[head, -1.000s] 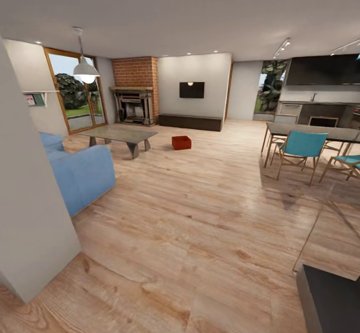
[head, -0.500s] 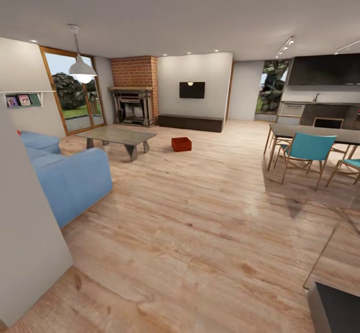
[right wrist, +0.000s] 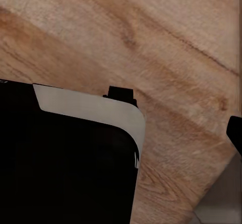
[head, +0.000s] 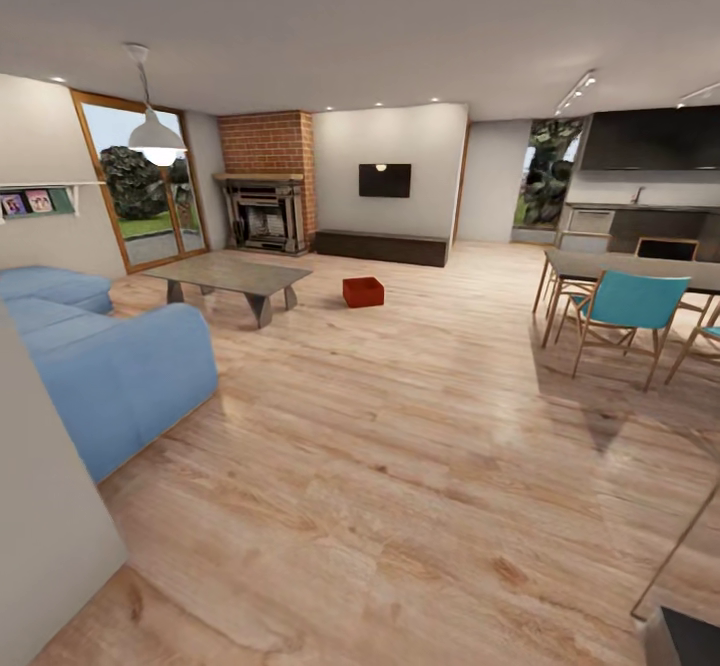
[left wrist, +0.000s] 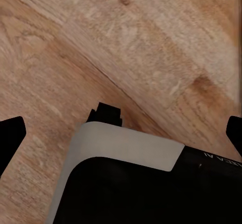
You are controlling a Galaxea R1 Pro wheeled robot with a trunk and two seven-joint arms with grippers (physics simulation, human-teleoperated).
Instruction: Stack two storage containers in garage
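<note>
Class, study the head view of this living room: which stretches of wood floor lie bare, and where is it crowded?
Bare floor runs wide between the blue sofa and the dining table with its teal chair. Another open patch lies between the red-orange container and the dining set. It is crowded where the low grey table stands between the sofa and the fireplace.

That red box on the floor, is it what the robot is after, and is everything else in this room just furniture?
Part of the job:
- red-orange storage container, on the wood plank floor past the low grey table

Just standing about:
- blue sofa
- brick fireplace
- wall TV
- dining table with teal chair
- pendant lamp
</note>
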